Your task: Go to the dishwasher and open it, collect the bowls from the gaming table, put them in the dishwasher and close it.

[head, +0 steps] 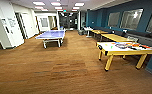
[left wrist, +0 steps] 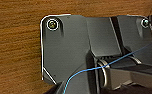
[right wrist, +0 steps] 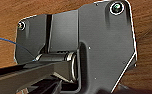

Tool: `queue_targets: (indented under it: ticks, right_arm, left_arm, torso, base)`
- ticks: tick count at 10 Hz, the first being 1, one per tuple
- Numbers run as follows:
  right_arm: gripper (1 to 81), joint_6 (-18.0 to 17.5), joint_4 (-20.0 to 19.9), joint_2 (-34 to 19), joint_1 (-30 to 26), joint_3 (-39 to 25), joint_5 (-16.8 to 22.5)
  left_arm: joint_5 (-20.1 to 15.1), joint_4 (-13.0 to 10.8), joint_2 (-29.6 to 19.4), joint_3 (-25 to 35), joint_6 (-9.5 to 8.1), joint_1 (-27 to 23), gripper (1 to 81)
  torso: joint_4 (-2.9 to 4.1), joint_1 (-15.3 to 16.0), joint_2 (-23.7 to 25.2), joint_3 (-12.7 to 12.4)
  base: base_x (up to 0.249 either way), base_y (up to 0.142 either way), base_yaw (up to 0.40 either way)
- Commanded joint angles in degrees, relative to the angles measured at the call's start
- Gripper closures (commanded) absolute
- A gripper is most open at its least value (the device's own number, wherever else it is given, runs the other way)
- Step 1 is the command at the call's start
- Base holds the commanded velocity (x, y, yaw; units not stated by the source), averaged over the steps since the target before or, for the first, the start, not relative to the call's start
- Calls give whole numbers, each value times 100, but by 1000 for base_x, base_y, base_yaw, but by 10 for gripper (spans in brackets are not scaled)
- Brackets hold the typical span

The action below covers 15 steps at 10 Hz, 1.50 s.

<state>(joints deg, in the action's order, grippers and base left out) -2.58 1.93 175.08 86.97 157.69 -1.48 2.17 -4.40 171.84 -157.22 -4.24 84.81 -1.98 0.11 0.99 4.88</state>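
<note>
The robot could bump the gaming table [head: 124,48] at two o'clock if it turns late. I cannot tell either gripper's state.

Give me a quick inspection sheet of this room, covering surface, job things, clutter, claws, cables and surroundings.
Surface: brown carpeted floor, open stretch ahead of the robot.
Job's things: gaming table with yellow legs at the right, colourful items on its top, too blurred to tell as bowls. Dishwasher: nothing seen.
Clutter: nothing seen on the floor.
Claws: cannot tell whether open or shut.
Cables: thin blue cable runs across the left wrist's dark plate; another blue cable by the right wrist.
Surroundings: blue ping-pong table at the left, row of yellow tables along the teal wall, corridor beyond.
</note>
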Motion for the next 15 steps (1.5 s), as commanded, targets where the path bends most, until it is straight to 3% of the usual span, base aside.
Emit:
queue_targets:
  ticks: [1,15]
  right_arm:
    - [10,4,-43,-6,-245,16,323]
    - [10,12,-43,-5,-228,7,323]
  left_arm:
    - [-296,-8,-26,-10,46,-223,10]
    - [-287,18,-26,-10,46,-179,10]
  torso:
    - [0,0,0,0]
    - [0,-2,0,-2]
  base:
    - [216,0,0]
    - [220,0,0]
